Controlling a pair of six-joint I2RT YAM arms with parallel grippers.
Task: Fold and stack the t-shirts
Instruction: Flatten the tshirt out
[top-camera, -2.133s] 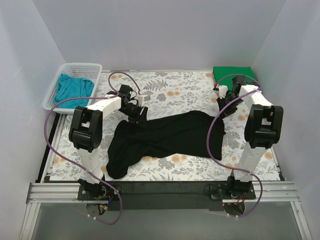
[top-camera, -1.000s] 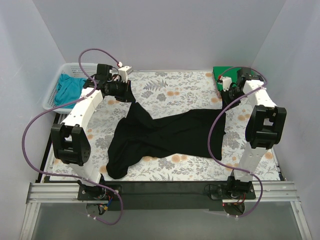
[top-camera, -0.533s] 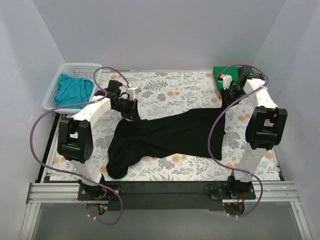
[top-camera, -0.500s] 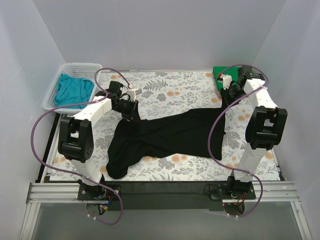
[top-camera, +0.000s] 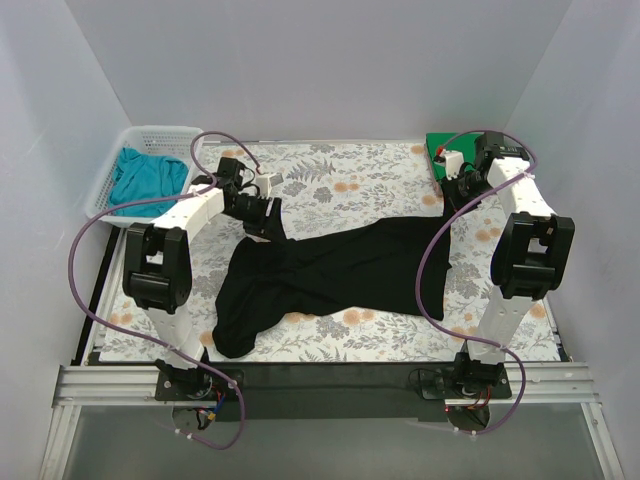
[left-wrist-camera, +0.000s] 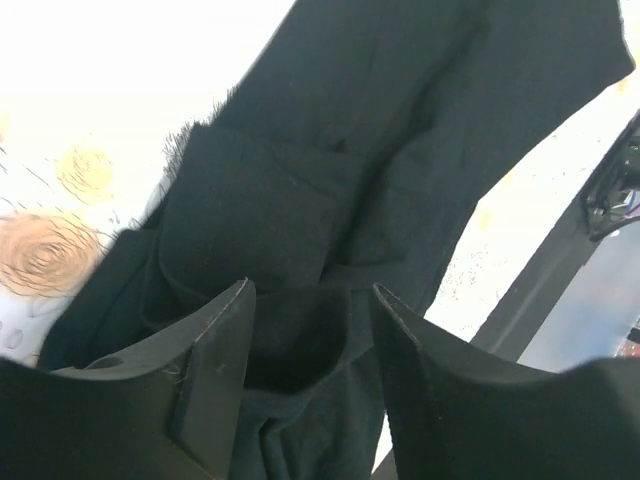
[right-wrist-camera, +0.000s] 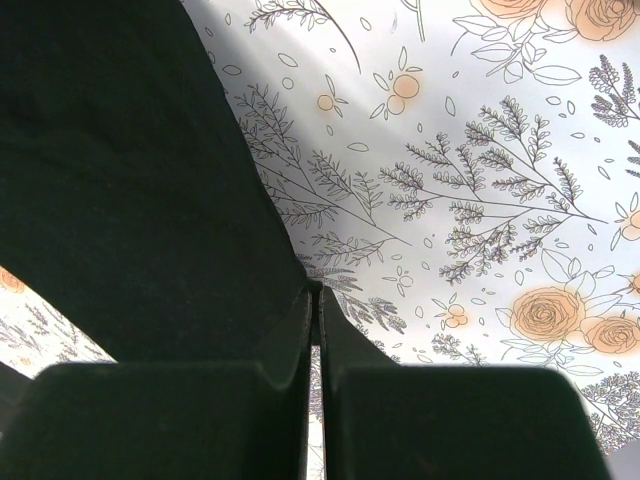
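The large black t-shirt (top-camera: 340, 270) lies spread and rumpled across the middle of the flowered table. My left gripper (top-camera: 270, 222) hangs over its back left corner. In the left wrist view that gripper (left-wrist-camera: 312, 295) is open, with bunched black cloth (left-wrist-camera: 400, 100) lying between and under its fingers. My right gripper (top-camera: 450, 192) is at the shirt's back right corner. In the right wrist view it (right-wrist-camera: 315, 292) is shut on the edge of the black cloth (right-wrist-camera: 120, 150), which hangs raised off the table. A folded green t-shirt (top-camera: 465, 147) sits at the back right, and a teal t-shirt (top-camera: 145, 180) lies in the basket.
The white mesh basket (top-camera: 160, 131) stands at the back left, off the table's corner. White walls close in the back and both sides. The flowered tablecloth (top-camera: 350, 185) shows bare behind the black shirt, and a dark bar runs along the near edge.
A second ago my left arm held the shirt's left corner raised toward the back. It has brought it down and opened its jaws. The right arm has risen a little.
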